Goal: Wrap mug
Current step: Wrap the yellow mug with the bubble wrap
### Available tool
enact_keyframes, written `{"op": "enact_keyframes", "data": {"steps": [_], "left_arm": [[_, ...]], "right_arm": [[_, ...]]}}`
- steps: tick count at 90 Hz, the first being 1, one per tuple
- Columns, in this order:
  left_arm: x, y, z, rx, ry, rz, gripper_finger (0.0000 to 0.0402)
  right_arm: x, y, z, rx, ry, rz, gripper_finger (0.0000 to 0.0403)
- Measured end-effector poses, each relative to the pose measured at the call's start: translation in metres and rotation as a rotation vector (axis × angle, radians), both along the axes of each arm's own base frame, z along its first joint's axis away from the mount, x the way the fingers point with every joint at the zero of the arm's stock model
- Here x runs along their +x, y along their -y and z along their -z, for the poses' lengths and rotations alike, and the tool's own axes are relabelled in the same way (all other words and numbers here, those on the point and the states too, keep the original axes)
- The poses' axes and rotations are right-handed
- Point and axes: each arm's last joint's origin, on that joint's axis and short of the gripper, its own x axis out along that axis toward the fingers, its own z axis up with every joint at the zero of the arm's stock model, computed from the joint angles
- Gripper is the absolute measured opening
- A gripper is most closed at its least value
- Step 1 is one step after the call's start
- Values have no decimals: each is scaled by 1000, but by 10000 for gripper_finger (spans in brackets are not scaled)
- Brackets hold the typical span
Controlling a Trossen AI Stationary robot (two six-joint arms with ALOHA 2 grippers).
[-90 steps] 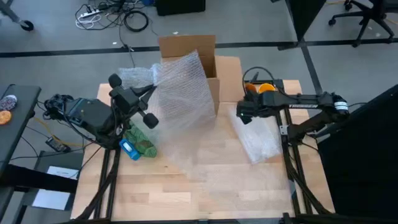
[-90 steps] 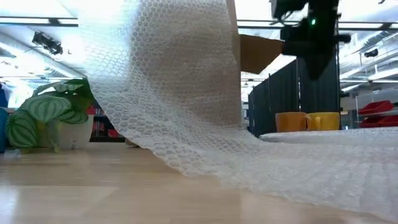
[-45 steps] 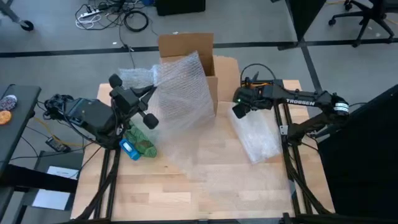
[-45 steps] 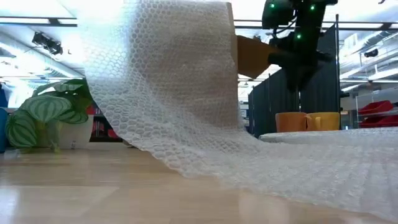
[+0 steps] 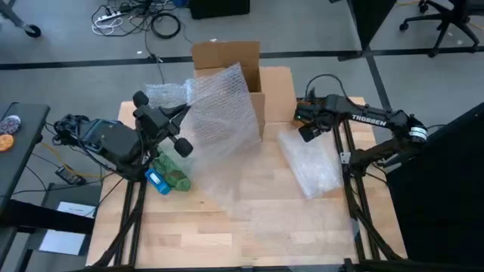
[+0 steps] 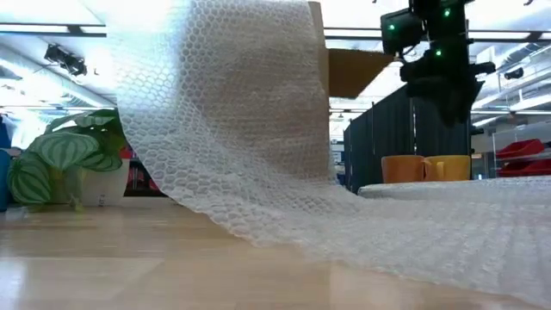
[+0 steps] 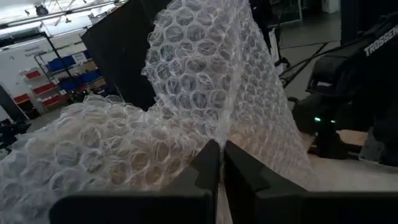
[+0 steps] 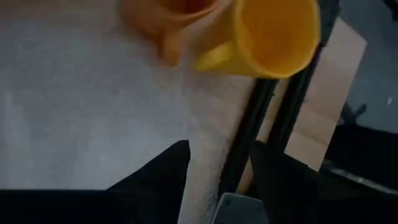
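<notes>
A large sheet of bubble wrap stands lifted at the table's middle, with my left gripper shut on it. An orange mug and a yellow mug stand side by side at the far right, beside a second bubble wrap sheet that lies flat. In the high view my right arm hides both mugs. My right gripper hangs open above them, touching nothing. The right wrist view shows the yellow mug and the orange mug beyond its fingers. My left gripper pinches a gathered part of the bubble wrap between its two shut fingers, coming roughly level from the table's left. The sheet rises above the fingers and drapes down from there. Its lower part lies spread on the table.
An open cardboard box stands at the far edge behind the lifted sheet. A green leaf-patterned object with a blue thing lies near my left arm. Bare wood runs along the near edge.
My right gripper has swung above the mugs, first a little toward the table's left, then back toward the right edge, turning as it went. It has stayed open. The lifted bubble wrap has kept its shape.
</notes>
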Motion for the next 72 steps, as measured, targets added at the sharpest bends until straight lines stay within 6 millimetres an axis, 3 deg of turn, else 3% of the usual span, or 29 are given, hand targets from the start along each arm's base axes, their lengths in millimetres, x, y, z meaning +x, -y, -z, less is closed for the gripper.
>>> {"op": "enact_keyframes", "data": {"steps": [18,34,56,72], "left_arm": [[0,0,0,-32,33,-2,0],[2,1,1,-31,31,-3,0],[13,5,6,-18,5,-11,0],[19,7,9,-4,-15,-13,0]], "right_arm": [[-6,34,4,-35,115,85,152],[-13,52,20,-40,173,109,151],[-26,53,53,-20,103,104,150],[-27,56,59,-70,89,85,151]]}}
